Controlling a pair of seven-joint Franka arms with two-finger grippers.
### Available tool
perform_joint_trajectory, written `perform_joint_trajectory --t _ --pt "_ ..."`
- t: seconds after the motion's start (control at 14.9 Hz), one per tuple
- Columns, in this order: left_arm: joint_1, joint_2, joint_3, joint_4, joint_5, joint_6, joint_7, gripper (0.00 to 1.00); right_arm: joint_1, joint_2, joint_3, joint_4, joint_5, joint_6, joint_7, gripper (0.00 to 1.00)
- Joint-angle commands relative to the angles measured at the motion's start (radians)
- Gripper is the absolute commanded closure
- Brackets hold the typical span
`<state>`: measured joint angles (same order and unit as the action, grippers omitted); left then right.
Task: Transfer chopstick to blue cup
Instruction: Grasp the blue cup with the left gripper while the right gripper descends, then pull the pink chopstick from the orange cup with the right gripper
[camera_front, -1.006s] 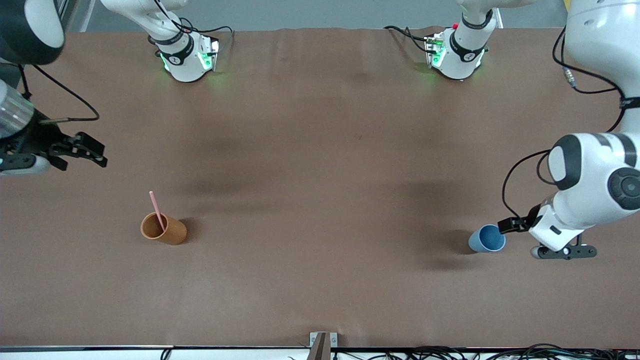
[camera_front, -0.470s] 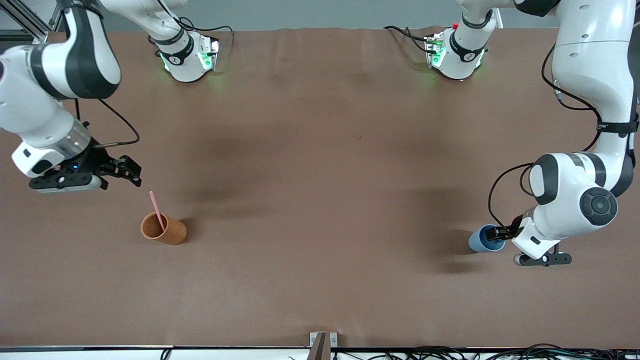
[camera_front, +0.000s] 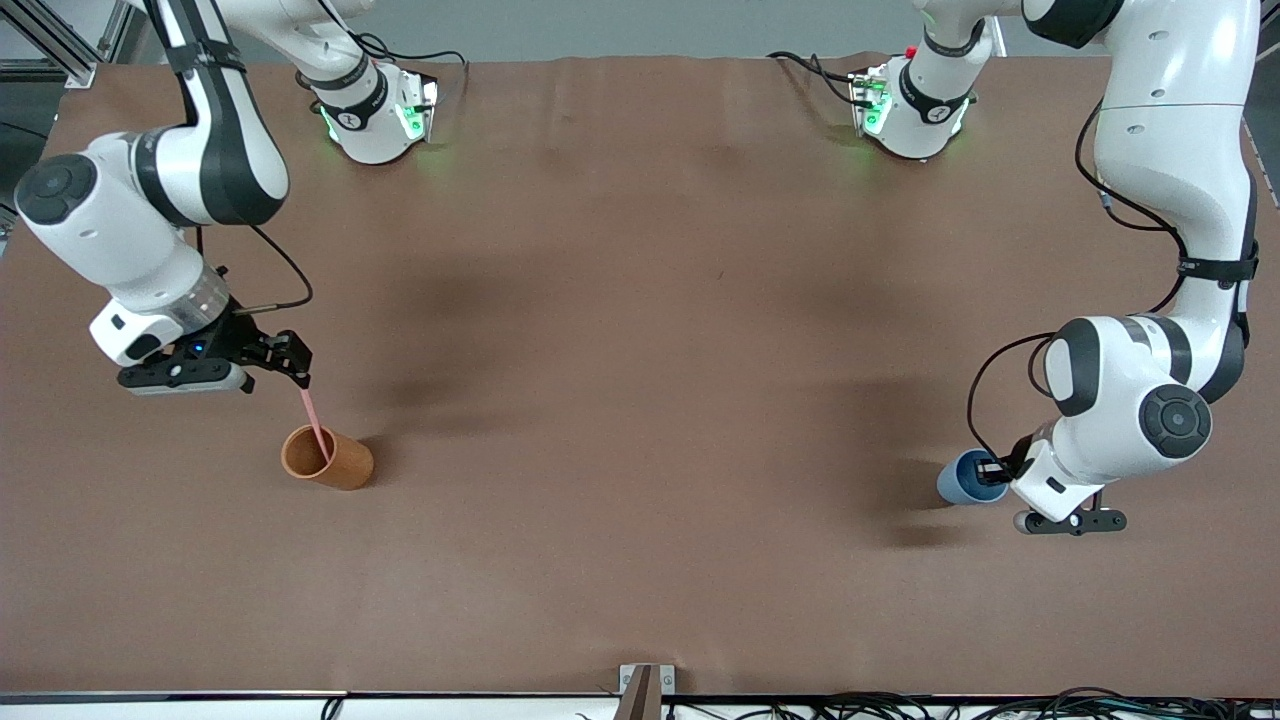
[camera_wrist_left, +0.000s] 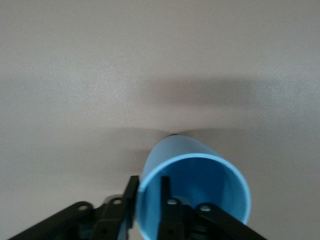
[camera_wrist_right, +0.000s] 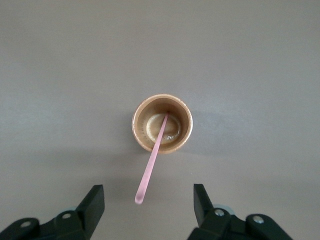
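Note:
The pale pink chopstick (camera_front: 314, 425) stands leaning in the orange-brown cup (camera_front: 335, 462) near the right arm's end of the table. My right gripper (camera_front: 297, 368) is open just over its top end. In the right wrist view the chopstick (camera_wrist_right: 152, 160) rises from the orange-brown cup (camera_wrist_right: 186, 131), and its tip lies between my right gripper's (camera_wrist_right: 149, 196) spread fingers without touching them. The blue cup (camera_front: 960, 482) stands near the left arm's end. My left gripper (camera_front: 992, 468) is at its rim. In the left wrist view the left gripper (camera_wrist_left: 148, 184) is closing on the blue cup's (camera_wrist_left: 200, 185) wall, one finger inside and one outside.
The brown table cover (camera_front: 640, 400) stretches bare between the two cups. Both arm bases (camera_front: 375, 115) stand along the edge farthest from the front camera. A metal bracket (camera_front: 645, 685) and cables lie at the nearest edge.
My right gripper has swung in from the table's end to just over the chopstick's top. My left gripper has moved onto the blue cup's rim. Neither cup has moved.

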<state>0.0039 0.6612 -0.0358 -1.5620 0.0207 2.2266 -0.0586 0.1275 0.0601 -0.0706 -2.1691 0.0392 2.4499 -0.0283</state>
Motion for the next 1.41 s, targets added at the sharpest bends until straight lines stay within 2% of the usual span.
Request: perform_joint_trajectory --t 0.0,0.07,0.34,0.54,0.6,0.8,1.07,1.21,1.34 --pt "-0.001 -0.012 -0.003 0.007 0.001 0.005 0.009 0.93 0.015 0.01 0.0 -0.04 -0.012 0.057 0.033 0.28" --pt "-0.01 -0.04 -0.006 0.007 0.001 -0.002 0.002 0.98 0.017 0.013 0.0 -0.041 -0.012 0.057 0.042 0.3" --pt "-0.108 -0.126 -0.013 0.016 -0.005 -0.045 -0.026 0.99 0.02 0.015 -0.002 -0.043 -0.013 0.058 0.042 0.41" --pt "-0.264 -0.135 -0.01 0.016 0.001 -0.053 -0.174 0.99 0.018 0.017 -0.003 -0.043 -0.013 0.058 0.044 0.58" --pt "-0.328 -0.13 -0.01 0.019 0.001 -0.051 -0.235 0.99 0.018 0.018 -0.002 -0.043 -0.013 0.06 0.044 0.59" --pt "-0.453 -0.074 -0.012 0.101 0.001 -0.053 -0.502 0.99 0.018 0.027 -0.002 -0.043 -0.013 0.058 0.045 0.66" --pt "-0.597 0.03 -0.004 0.197 -0.001 -0.051 -0.648 0.99 0.017 0.027 -0.002 -0.043 -0.013 0.057 0.053 0.71" --pt "-0.654 0.066 -0.001 0.223 0.001 -0.051 -0.722 0.99 0.018 0.027 -0.002 -0.043 -0.013 0.055 0.065 0.79" --pt "-0.67 0.08 -0.003 0.221 -0.002 -0.051 -0.756 0.99 0.018 0.027 -0.002 -0.04 -0.013 0.052 0.067 0.89"
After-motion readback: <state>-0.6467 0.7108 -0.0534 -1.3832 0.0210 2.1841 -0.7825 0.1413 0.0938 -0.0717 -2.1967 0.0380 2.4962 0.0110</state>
